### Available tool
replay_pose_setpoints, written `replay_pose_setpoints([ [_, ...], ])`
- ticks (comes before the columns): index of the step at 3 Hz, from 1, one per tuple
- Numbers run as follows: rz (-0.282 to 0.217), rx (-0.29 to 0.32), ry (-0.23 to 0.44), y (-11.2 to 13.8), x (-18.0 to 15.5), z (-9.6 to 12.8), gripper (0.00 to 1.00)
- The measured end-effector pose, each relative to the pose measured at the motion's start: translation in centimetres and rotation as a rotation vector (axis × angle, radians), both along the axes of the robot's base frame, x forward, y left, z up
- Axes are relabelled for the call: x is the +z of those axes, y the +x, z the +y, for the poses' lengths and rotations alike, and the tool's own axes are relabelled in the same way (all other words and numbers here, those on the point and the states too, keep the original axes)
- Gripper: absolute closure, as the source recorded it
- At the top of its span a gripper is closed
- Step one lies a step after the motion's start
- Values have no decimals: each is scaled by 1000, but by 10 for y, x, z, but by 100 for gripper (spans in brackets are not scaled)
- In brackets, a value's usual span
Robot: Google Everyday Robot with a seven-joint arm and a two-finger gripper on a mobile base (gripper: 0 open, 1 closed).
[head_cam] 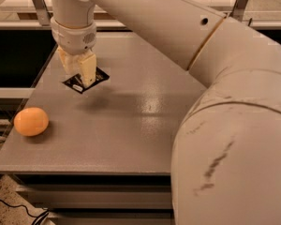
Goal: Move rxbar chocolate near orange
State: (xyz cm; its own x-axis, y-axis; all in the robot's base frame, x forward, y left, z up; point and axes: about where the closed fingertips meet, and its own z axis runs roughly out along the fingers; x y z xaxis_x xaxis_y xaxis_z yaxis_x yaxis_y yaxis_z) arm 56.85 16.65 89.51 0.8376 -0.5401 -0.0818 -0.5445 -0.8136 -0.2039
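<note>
Orange-yellow, smooth and a little oval at the far left: the orange [31, 121], sitting on the grey table [131, 139] close to its left edge and near the front, well apart from the gripper, below and to the left of it in the view. Touching nothing but the tabletop

Next to the right, over the back left part of the table: the gripper [78, 77], pointing down from a white wrist [75, 29], pale yellowish fingers [88, 68] closed narrow on the chocolate bar [99, 76]. Flat and black, with pale lettering near its left end; pinched across its middle, lying roughly level, corners poking out left and right of the fingers. Seemingly held well clear of the tabletop, with a soft shadow [99, 101] on the grey surface below and slightly right of the gripper. Bare table between bar and orange

Further right: the white arm [225, 125], running from the wrist above the gripper across the top of the view and swelling to fill the lower right corner, dark scuffs on its casing, hiding the right side of the table
</note>
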Motion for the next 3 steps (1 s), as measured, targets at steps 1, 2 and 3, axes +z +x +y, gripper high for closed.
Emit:
replay_pose_setpoints([
  [1, 15, 77, -12, -16, -7, 18, 100],
  [2, 34, 140, -21, -32, -14, 31, 100],
  [3, 50, 182, -27, -43, -19, 39, 100],
])
